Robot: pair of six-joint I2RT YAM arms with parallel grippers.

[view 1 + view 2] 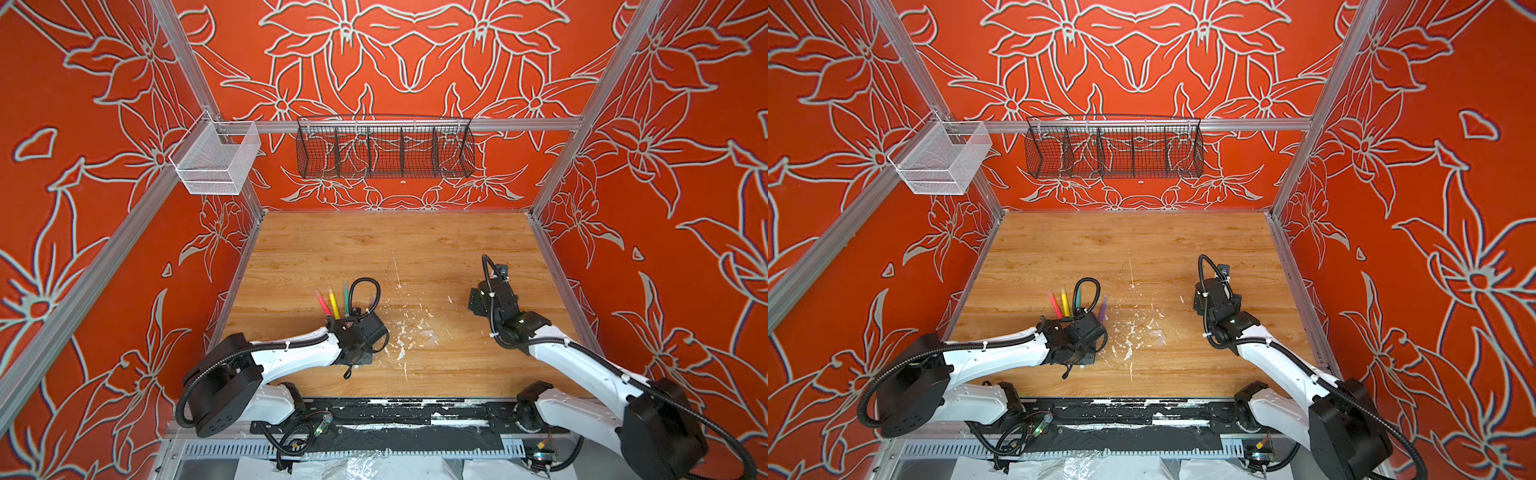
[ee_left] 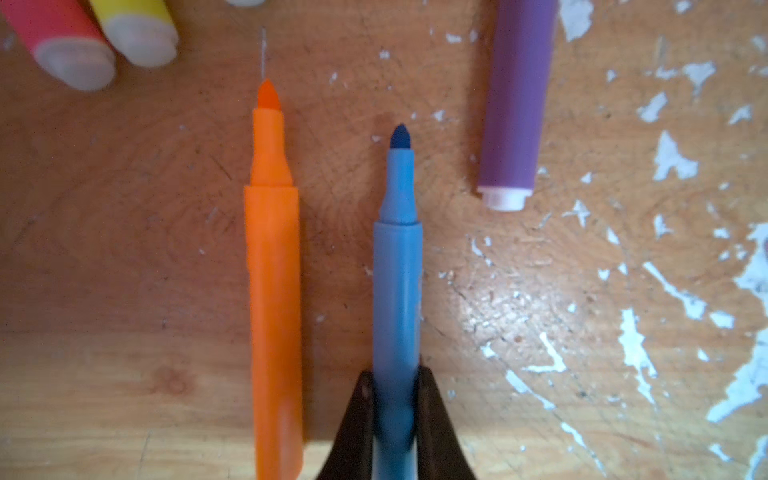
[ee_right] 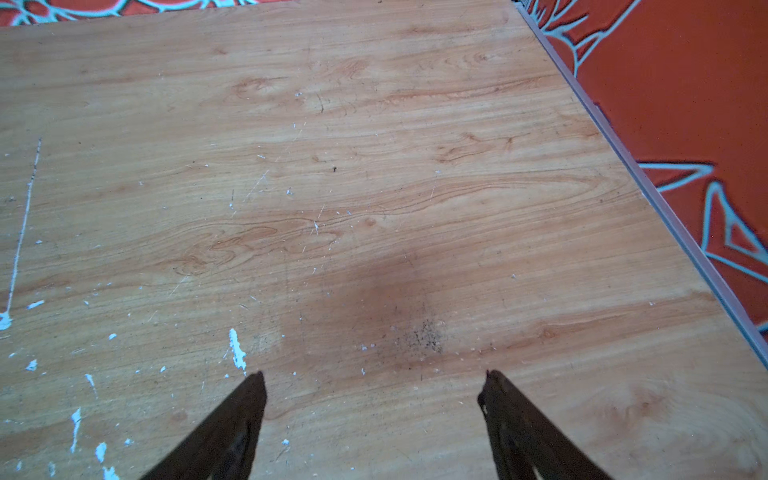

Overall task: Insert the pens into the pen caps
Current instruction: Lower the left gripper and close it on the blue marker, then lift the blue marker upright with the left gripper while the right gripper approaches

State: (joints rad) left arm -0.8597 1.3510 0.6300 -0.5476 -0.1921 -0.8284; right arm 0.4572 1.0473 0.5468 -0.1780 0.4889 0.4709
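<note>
In the left wrist view my left gripper [image 2: 395, 378] is shut on the barrel of a blue pen [image 2: 397, 270], whose bare tip points away from the jaws. An orange pen [image 2: 274, 291] lies close beside it, uncapped and parallel. A purple pen [image 2: 517, 104] lies further off, white plug toward the camera. The plugged ends of the red-pink pen [image 2: 54, 29] and yellow pen [image 2: 133, 20] show at a corner. Both top views show the red-pink [image 1: 322, 302], yellow [image 1: 334, 303] and green [image 1: 346, 300] pens fanned beyond the left wrist. My right gripper [image 3: 374, 380] is open over bare wood. I cannot pick out the pen caps.
White paint flecks [image 1: 401, 332] are scattered over the wooden table [image 1: 395, 249] between the arms. A black wire basket [image 1: 384, 149] and a white mesh basket [image 1: 216, 160] hang on the walls above the table. The metal table edge [image 3: 648, 187] runs beside my right gripper.
</note>
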